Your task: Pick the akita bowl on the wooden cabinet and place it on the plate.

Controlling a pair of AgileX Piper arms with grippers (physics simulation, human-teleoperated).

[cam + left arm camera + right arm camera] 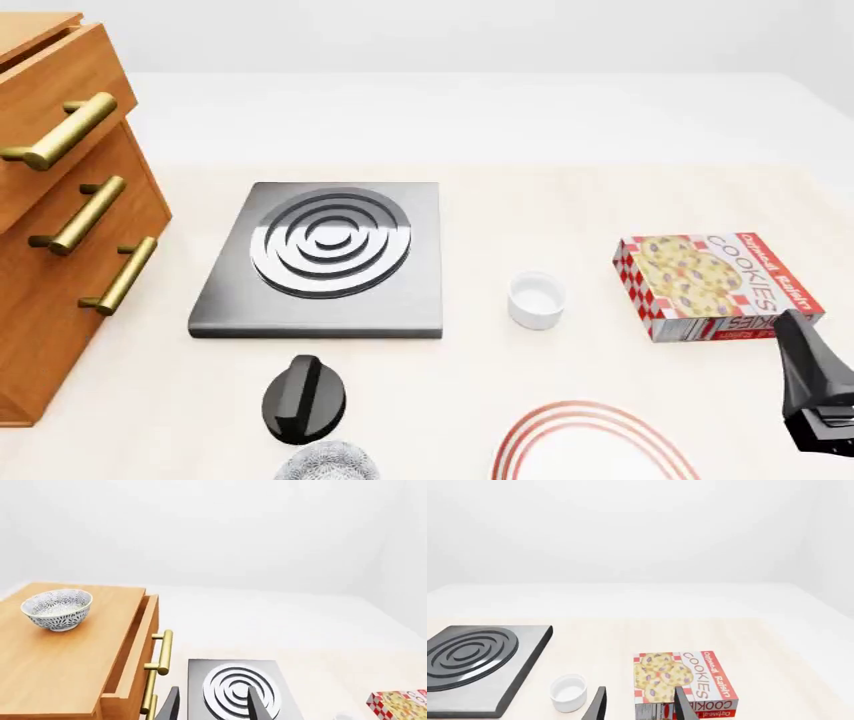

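Akita bowl (57,609) is sitting on top of the wooden cabinet (60,220), far left, well apart from my left gripper (212,705), which is hanging open w/ nothing in it. Plate (594,447) is lying near-centre; my right gripper (639,705) is hovering open & empty too.
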